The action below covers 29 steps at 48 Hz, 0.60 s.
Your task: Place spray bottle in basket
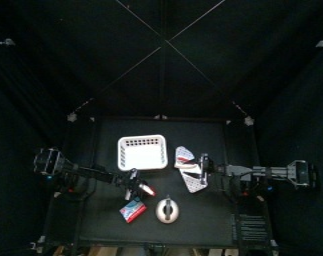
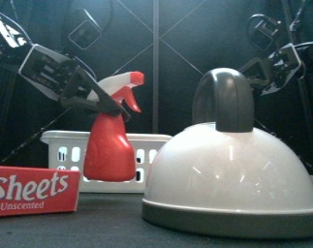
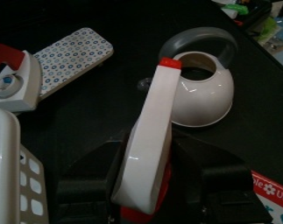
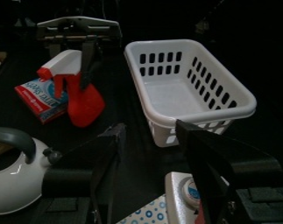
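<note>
Front view: the red and white spray bottle (image 2: 112,136) hangs above the worktop (image 2: 107,228) in front of the white basket (image 2: 66,147), the left gripper (image 2: 83,89) with its jaws closed on the bottle's neck. The right gripper (image 4: 155,162) rests apart, jaws open and empty. From here the bottle could clip the basket's near wall, or twist loose in the narrow grip and fall beside the kettle (image 2: 232,170).

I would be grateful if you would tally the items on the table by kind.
spray bottle: 1
basket: 1
kettle: 1
Sheets box: 1
iron: 1
ironing board: 1
Total: 6
</note>
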### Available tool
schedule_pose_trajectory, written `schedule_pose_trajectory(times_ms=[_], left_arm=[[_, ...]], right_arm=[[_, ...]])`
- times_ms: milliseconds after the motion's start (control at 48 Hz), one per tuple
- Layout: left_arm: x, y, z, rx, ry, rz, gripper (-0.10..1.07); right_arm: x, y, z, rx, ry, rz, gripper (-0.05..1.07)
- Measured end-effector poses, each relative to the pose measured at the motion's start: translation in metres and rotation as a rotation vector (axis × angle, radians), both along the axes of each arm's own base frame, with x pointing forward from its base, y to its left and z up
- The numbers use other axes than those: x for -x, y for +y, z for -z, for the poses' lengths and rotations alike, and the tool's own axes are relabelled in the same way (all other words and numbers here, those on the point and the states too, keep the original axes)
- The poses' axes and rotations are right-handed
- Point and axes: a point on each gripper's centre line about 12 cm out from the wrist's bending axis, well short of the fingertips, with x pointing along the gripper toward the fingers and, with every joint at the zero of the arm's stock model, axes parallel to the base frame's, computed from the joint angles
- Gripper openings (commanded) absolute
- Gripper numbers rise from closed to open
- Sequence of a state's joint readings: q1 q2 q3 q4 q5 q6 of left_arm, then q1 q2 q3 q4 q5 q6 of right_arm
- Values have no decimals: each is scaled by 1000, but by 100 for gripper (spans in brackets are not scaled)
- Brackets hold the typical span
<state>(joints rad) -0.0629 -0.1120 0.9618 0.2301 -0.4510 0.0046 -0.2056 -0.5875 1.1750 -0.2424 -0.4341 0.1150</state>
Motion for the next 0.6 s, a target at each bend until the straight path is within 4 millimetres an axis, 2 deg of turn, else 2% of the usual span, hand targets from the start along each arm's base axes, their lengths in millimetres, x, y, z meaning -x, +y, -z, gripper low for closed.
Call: schedule_pose_trajectory(times_ms=[208, 438, 604], left_arm=[[0, 0, -2, 15, -5, -13, 56], [-6, 8, -32, 101, -40, -114, 56], [-6, 13, -51, 189, 38, -203, 55]], right_arm=[[-1, 2, 0, 0, 0, -9, 85], [-1, 2, 0, 0, 0, -9, 85], [1, 2, 3, -2, 12, -8, 85]])
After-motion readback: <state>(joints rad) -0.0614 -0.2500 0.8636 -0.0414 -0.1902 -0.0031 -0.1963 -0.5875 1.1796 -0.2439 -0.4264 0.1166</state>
